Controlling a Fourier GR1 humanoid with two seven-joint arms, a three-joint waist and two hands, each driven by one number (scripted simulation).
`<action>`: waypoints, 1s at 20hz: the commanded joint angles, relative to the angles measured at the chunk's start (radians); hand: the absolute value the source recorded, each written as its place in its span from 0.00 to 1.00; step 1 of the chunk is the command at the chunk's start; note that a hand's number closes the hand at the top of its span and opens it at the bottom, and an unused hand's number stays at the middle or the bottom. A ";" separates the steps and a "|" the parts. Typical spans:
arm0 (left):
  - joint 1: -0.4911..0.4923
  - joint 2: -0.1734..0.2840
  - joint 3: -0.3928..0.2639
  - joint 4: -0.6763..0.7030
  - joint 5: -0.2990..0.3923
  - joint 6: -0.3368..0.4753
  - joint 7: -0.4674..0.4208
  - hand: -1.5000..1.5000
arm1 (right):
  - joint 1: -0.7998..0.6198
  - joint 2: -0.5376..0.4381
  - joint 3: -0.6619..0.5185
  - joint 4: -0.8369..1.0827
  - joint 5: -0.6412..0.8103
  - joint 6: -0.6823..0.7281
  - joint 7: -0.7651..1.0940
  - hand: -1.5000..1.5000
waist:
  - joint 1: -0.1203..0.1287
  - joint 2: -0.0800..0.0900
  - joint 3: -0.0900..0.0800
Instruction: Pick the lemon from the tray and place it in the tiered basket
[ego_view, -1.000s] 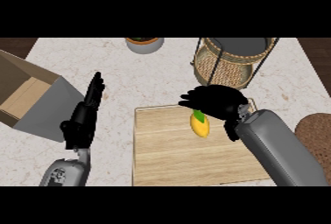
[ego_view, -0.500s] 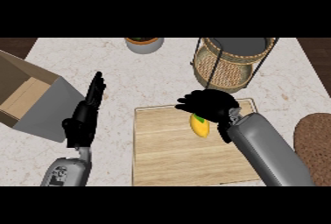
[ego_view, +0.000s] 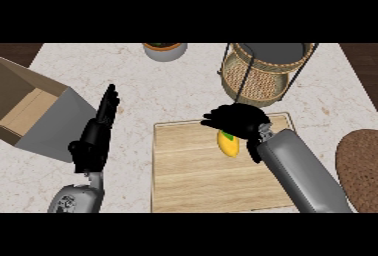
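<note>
While the right hand (ego_view: 238, 121) hovers over the far edge of the wooden tray (ego_view: 192, 175), the head view shows its fingers extended to the left above the lemon (ego_view: 229, 145), which lies on the tray just under and nearer than the palm. Whether the fingers already touch the fruit cannot be told; nothing is visibly gripped. The lemon's yellow body and a green patch at its upper end show below the hand.

Step in hand, as judged: closing on the lemon. To do it well, centre the palm over the fruit's middle, bring thumb and fingers to opposite long sides, and close before lifting straight up off the tray.

The tiered basket (ego_view: 260, 80) stands just beyond the tray's far right corner, near the hand. Its upright wire frame and rim rise on the route; the lift should clear them before moving over the opening.

The left hand (ego_view: 97, 135) rests open, fingers straight, at the view's left. A cardboard box (ego_view: 29, 112) sits far left, a pot (ego_view: 165, 50) at the far edge, a brown mat (ego_view: 360, 165) at right; none blocks the path
</note>
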 joint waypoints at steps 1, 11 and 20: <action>0.010 -0.030 -0.022 0.045 -0.021 0.011 -0.044 0.50 | -0.007 0.080 -0.009 0.118 0.031 -0.066 0.023 0.00 | 0.002 0.002 0.000; 0.034 -0.005 0.006 -0.024 -0.017 -0.017 -0.010 0.50 | 0.070 0.077 -0.041 0.095 0.067 -0.201 -0.037 1.00 | 0.001 0.001 0.000; 0.012 -0.003 0.005 -0.047 -0.017 -0.032 0.021 0.50 | 0.048 0.111 -0.061 0.216 0.131 -0.498 -0.084 1.00 | 0.006 0.002 0.000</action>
